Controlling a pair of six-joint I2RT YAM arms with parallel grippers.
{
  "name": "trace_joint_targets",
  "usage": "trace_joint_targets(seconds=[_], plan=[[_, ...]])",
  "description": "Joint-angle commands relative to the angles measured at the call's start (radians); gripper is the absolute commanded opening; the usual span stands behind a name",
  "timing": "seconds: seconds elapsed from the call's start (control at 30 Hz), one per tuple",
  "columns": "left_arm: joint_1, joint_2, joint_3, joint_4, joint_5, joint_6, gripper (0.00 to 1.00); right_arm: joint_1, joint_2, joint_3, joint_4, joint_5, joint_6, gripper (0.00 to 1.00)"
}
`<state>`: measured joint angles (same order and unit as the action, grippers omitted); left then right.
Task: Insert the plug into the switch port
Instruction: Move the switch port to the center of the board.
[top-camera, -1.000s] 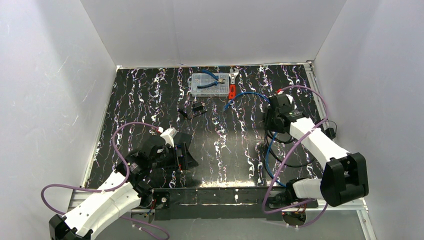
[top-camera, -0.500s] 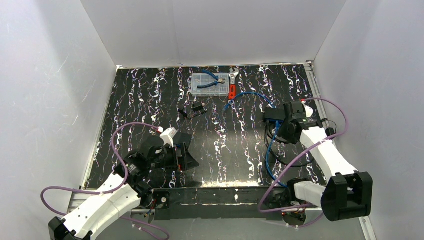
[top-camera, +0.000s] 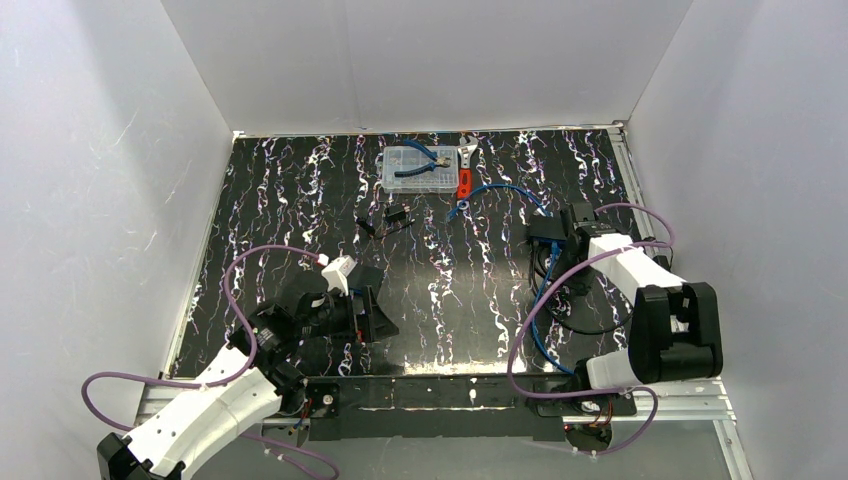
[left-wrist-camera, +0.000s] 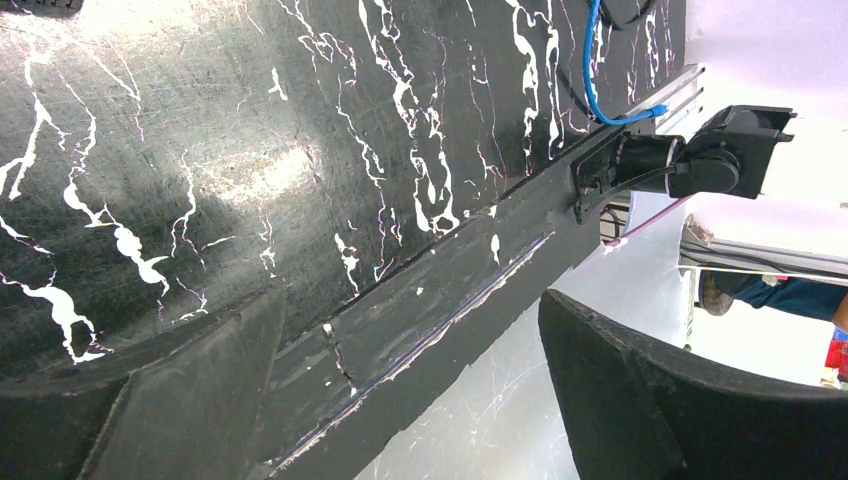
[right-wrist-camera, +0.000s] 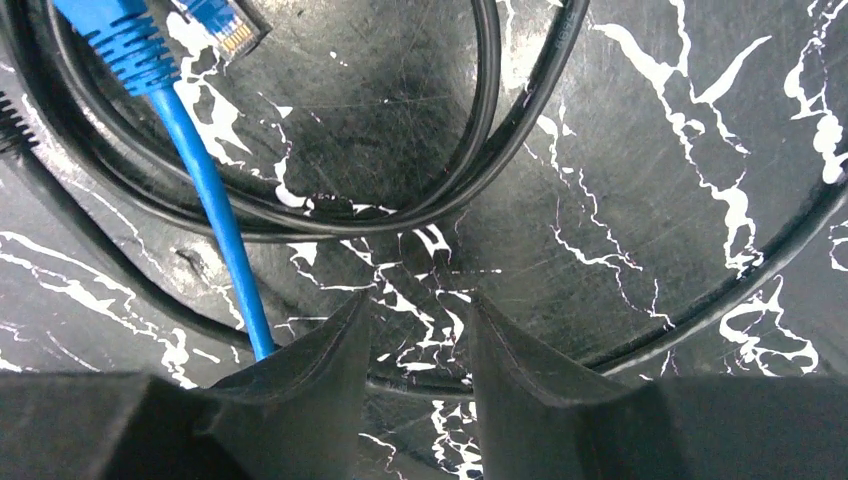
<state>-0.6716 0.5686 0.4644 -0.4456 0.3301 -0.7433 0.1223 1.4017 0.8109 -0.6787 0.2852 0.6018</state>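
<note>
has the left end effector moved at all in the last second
No. The left end effector sits at the same spot just beyond the near rail as before, jaws wide open.

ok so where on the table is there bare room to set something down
Bare: the centre strip between the left arm and the blue cable; also the back-left corner beside the clear parts box. Crowded: black cables round the right arm.

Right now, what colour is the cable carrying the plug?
Blue; the cable shows best in the right wrist view.
</note>
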Motion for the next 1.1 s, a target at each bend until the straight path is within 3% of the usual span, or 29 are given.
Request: trace_joint_targets(seconds=[0.0, 0.53, 1.07], plan=[[-0.005, 0.006, -0.012, 0.01, 0.014, 0.01, 0.98, -0.009, 0.027, 0.051, 0.035, 0.017, -0.018, 0.48], [-0.005, 0.023, -0.012, 0.009, 0.003, 0.011, 0.98, -0.01, 0.093, 0.11, 0.11, -0.194, -0.225, 0.54], [-0.006, 0.025, -0.012, 0.008, 0.006, 0.01, 0.98, 0.014, 0.156, 0.139, 0.166, -0.215, -0.297, 0.54]])
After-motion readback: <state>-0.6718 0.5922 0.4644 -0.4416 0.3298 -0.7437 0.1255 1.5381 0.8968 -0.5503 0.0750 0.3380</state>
